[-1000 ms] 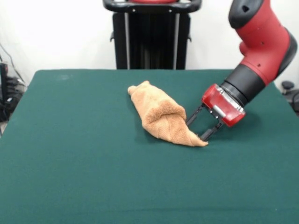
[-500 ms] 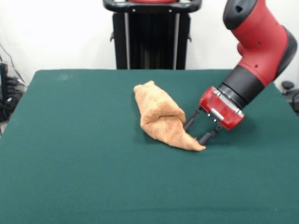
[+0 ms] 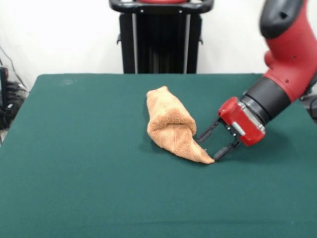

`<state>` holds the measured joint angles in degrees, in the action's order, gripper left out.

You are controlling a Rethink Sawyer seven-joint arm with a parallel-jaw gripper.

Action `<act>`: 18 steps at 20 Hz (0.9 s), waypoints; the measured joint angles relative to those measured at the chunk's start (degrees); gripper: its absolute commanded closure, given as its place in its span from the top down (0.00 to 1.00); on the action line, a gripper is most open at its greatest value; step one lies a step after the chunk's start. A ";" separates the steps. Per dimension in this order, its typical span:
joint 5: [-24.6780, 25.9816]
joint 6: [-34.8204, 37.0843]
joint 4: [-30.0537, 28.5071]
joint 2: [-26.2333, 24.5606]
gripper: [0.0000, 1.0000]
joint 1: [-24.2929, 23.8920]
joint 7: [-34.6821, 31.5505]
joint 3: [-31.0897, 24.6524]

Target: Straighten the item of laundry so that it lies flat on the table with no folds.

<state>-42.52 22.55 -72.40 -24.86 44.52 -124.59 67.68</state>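
Observation:
The item of laundry is a light orange-tan terry towel, bunched into a folded, elongated heap in the middle of the dark green table. It tapers to a pointed corner at its near right end. My gripper comes in low from the right, just above the cloth, with its jaws apart. Its two black fingers reach the towel's right edge. The near finger's tip is at the pointed corner and the far one at the heap's side. No stripes or label show.
The robot's black pedestal stands beyond the table's far edge. The red arm slants down from the upper right over the table's right side.
The towel's far end has shifted right and the heap has bunched up more steeply. The arm's upper part has swung right, while the fingertips stay at the towel's right corner.

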 measured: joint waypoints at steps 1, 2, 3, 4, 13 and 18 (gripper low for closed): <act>0.05 1.94 1.13 -1.53 1.00 0.31 0.00 1.99; 0.07 3.74 2.21 -2.99 1.00 0.58 0.00 3.84; 0.04 4.74 2.81 -3.78 1.00 0.72 0.00 4.82; 0.06 6.18 3.75 -4.98 1.00 0.93 0.00 6.27; 0.25 8.83 6.08 -8.57 1.00 1.42 0.00 10.90; 0.25 8.83 6.08 -8.57 1.00 1.43 0.00 10.90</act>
<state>-42.27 31.38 -66.33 -33.42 45.94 -124.59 78.58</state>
